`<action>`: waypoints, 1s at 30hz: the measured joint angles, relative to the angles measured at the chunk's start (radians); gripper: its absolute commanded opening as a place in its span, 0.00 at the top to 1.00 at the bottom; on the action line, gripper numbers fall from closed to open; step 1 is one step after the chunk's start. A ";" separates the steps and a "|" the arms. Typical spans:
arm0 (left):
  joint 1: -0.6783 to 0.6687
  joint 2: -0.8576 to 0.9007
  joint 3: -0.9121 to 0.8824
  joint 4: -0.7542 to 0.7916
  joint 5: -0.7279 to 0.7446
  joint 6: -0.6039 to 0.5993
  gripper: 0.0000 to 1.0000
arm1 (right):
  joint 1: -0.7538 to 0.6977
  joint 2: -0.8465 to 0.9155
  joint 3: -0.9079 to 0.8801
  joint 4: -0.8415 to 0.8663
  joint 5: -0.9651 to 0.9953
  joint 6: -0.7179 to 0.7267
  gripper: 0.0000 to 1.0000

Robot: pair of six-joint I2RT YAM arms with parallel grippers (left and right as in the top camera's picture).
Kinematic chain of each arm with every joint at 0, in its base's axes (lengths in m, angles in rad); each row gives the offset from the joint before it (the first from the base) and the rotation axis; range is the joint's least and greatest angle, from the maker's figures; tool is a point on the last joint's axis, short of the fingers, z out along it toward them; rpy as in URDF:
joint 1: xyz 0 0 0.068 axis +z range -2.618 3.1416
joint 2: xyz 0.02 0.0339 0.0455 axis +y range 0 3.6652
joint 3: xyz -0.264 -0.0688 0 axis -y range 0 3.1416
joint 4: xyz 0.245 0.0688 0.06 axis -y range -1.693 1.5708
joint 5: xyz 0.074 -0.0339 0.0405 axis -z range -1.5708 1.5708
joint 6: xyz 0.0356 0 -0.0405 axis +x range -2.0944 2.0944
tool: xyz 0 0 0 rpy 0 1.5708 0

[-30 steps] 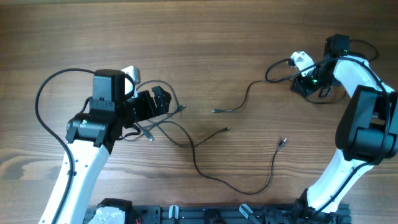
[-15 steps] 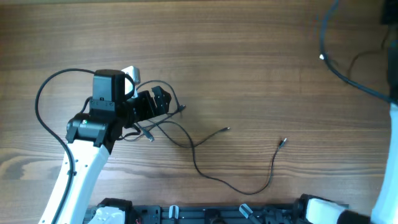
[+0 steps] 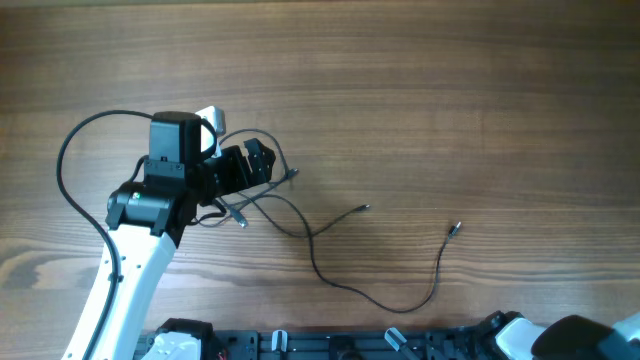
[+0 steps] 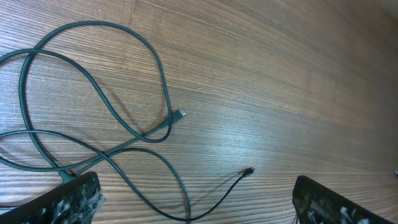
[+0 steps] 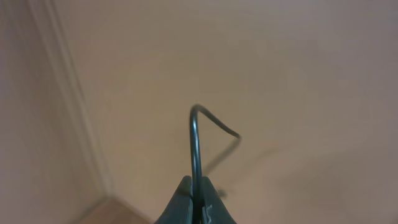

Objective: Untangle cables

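Observation:
A tangle of thin black cables (image 3: 262, 200) lies on the wooden table right by my left gripper (image 3: 262, 165). One long cable (image 3: 322, 276) runs from it toward the front and ends in a plug tip (image 3: 455, 228). In the left wrist view the cable loops (image 4: 152, 74) and two plug tips (image 4: 180, 114) lie on the wood ahead of my left gripper (image 4: 193, 208), which is wide open and empty. My right gripper (image 5: 196, 205) is out of the overhead view. It is shut on a thin black cable (image 5: 196, 146) and held up facing a plain wall.
The left arm's thick black cable (image 3: 75, 140) arcs over the table's left side. The right arm's base (image 3: 570, 338) shows at the bottom right corner. A black rail (image 3: 330, 345) runs along the table's front edge.
The right arm swung up and out of the overhead view, carrying a short cable off the table's middle. The left arm and the tangle have not moved.

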 measured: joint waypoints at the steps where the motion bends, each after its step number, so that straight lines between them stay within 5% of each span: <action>1: 0.000 0.000 0.000 0.000 0.000 0.000 0.00 | 0.000 0.018 0.002 -0.025 -0.019 0.008 0.96; 10: 0.000 0.000 0.000 0.000 0.000 0.000 0.00 | 0.000 0.336 -0.002 -0.390 -0.075 0.026 0.94; 12: 0.000 0.000 0.000 0.000 0.000 0.000 0.00 | 0.000 0.387 -0.002 -0.446 -0.077 0.048 0.18; 13: 0.000 0.000 0.000 0.000 0.000 0.000 0.00 | 0.000 0.408 -0.002 -0.461 -0.078 0.058 0.00; 25: 0.000 0.000 0.000 0.000 0.000 0.000 0.00 | 0.000 0.451 -0.003 -0.632 -0.100 0.070 0.00; 30: 0.000 0.000 0.000 0.000 0.000 0.000 0.00 | 0.040 0.451 -0.003 -0.745 -0.517 -0.075 0.00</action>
